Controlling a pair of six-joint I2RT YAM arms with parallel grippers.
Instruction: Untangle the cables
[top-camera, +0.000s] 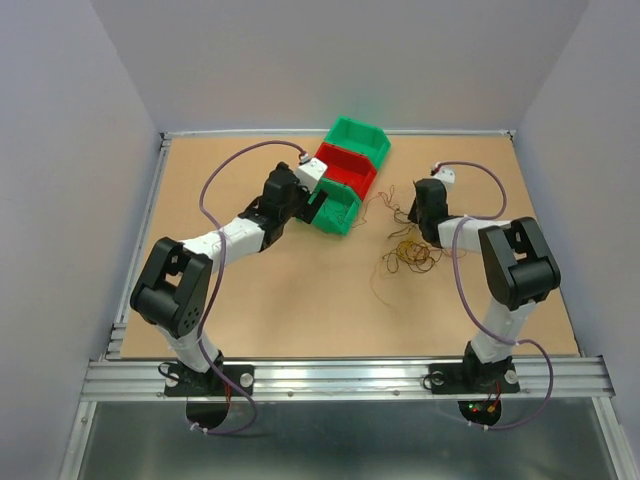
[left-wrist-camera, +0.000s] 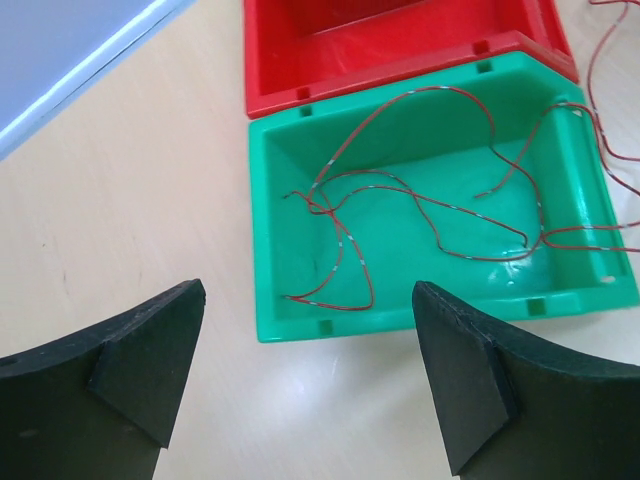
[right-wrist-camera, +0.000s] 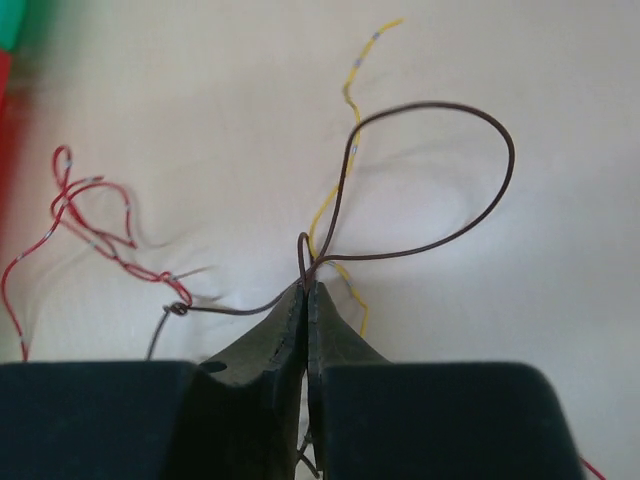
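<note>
A clump of thin brown and yellowish cables (top-camera: 410, 255) lies on the table just in front of my right gripper (top-camera: 414, 210). In the right wrist view my right gripper (right-wrist-camera: 305, 292) is shut on a brown cable (right-wrist-camera: 500, 190) that loops out beyond the tips. A yellow cable (right-wrist-camera: 350, 80) lies under it and a red cable (right-wrist-camera: 90, 215) curls at the left. My left gripper (left-wrist-camera: 310, 295) is open and empty, just short of the near green bin (left-wrist-camera: 258, 230). A thin red cable (left-wrist-camera: 400, 200) lies in that bin.
Three small bins stand in a row at the back middle: a near green bin (top-camera: 338, 212), a red bin (top-camera: 345, 170) and a far green bin (top-camera: 360, 138). Loose strands (top-camera: 385, 205) lie between the bins and my right gripper. Raised rails edge the table.
</note>
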